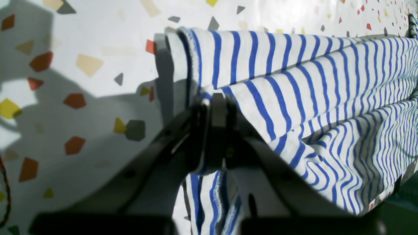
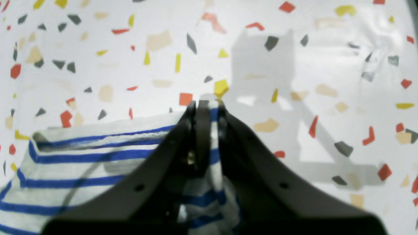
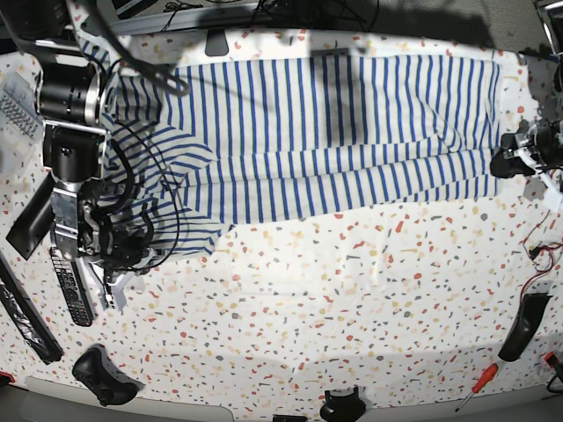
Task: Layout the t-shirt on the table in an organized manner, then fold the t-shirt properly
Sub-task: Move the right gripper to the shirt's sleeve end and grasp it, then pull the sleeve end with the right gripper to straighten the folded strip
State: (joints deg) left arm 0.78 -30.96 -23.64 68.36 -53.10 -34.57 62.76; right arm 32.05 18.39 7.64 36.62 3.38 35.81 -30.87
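The t-shirt (image 3: 334,132), white with thin blue stripes, lies spread across the far half of the table (image 3: 308,316). My left gripper (image 1: 212,101) is shut on a folded edge of the t-shirt (image 1: 294,81), which is drawn away from it in taut folds. In the base view this arm (image 3: 528,154) sits at the shirt's right end. My right gripper (image 2: 205,107) is shut on a bunched bit of the t-shirt (image 2: 81,163) just above the table. Its arm (image 3: 75,176) stands over the shirt's crumpled left end.
A remote control (image 3: 69,286) and long black bars (image 3: 26,316) lie at the left edge. A game controller (image 3: 101,374) sits at the front left. A red-handled screwdriver (image 3: 475,387), a black handle (image 3: 519,325) and loose wires (image 3: 538,251) lie at the right.
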